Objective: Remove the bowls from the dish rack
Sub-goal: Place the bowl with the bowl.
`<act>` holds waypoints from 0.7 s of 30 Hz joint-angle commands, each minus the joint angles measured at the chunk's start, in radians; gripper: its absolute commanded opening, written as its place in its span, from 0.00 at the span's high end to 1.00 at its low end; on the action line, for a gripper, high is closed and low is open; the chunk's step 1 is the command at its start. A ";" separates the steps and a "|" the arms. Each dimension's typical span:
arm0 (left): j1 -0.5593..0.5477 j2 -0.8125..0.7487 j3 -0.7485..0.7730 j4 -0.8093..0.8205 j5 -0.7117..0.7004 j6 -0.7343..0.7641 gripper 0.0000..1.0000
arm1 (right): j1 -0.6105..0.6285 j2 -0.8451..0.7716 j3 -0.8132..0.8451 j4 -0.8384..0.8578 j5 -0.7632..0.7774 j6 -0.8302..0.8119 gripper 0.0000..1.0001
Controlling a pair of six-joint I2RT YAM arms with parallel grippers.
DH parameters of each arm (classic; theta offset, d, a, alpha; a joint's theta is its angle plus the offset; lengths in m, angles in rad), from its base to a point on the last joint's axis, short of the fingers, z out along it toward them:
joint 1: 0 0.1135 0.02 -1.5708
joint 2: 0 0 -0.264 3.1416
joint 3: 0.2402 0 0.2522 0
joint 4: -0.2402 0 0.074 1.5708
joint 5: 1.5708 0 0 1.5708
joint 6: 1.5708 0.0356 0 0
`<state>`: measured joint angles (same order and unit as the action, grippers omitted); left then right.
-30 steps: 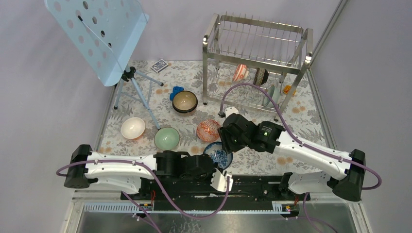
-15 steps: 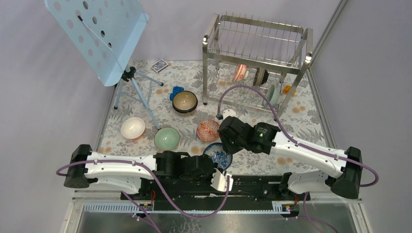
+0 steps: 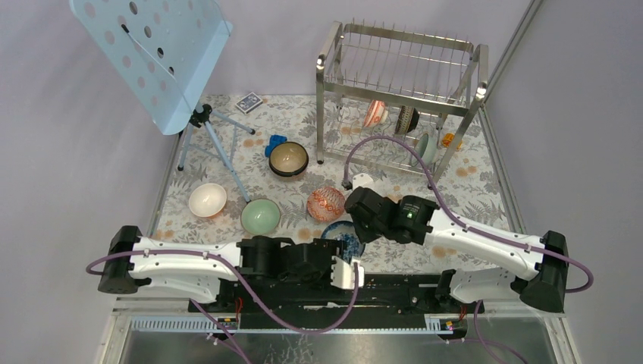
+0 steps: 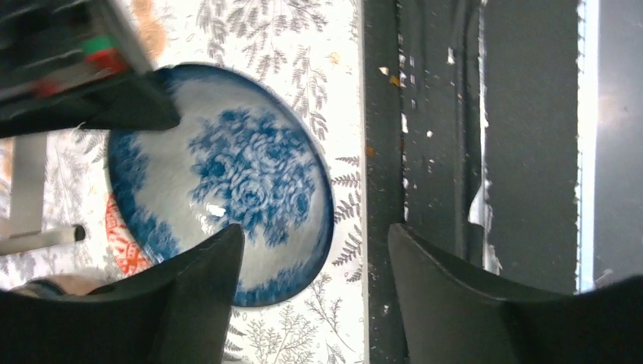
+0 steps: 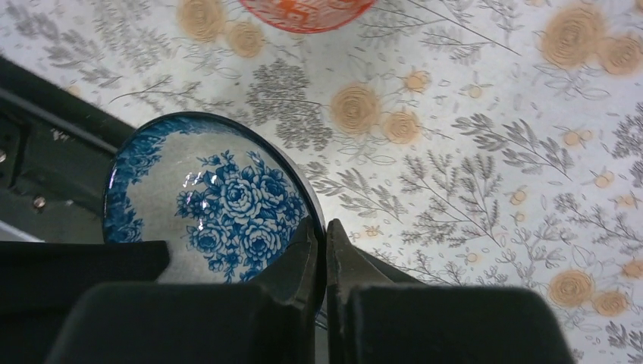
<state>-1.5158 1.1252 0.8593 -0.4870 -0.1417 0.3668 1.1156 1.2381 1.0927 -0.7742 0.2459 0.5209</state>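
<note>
A blue-and-white bowl is at the near edge of the flowered table. My right gripper is shut on its rim, one finger inside the bowl and one outside. My left gripper is open, one finger over the bowl and the other over the black base. The dish rack stands at the back right. Its lower tier holds a pinkish bowl, a dark patterned bowl and a pale green bowl. On the table sit orange-red, green, white and brown bowls.
A pale blue perforated music stand on a tripod fills the back left. A card pack and a small blue object lie beyond the bowls. The black base bar runs along the near table edge.
My right gripper has closed on the blue-and-white bowl's rim and its arm has barely moved. My left gripper has gone from shut to open.
</note>
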 commanded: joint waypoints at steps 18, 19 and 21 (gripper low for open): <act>0.189 -0.110 0.095 0.138 -0.428 -1.177 0.03 | -0.003 -0.273 -0.175 0.093 0.382 0.280 1.00; 0.216 -0.078 0.117 0.097 -0.412 -1.266 0.09 | -0.003 -0.275 -0.178 0.099 0.393 0.297 1.00; 0.268 -0.018 0.148 0.026 -0.381 -1.413 0.19 | -0.002 -0.278 -0.188 0.118 0.403 0.325 1.00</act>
<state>-1.3323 1.0199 0.9112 -0.3374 -0.5823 -0.6064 1.1141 0.9710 0.9028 -0.7456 0.5499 0.7414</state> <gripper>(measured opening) 0.884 0.034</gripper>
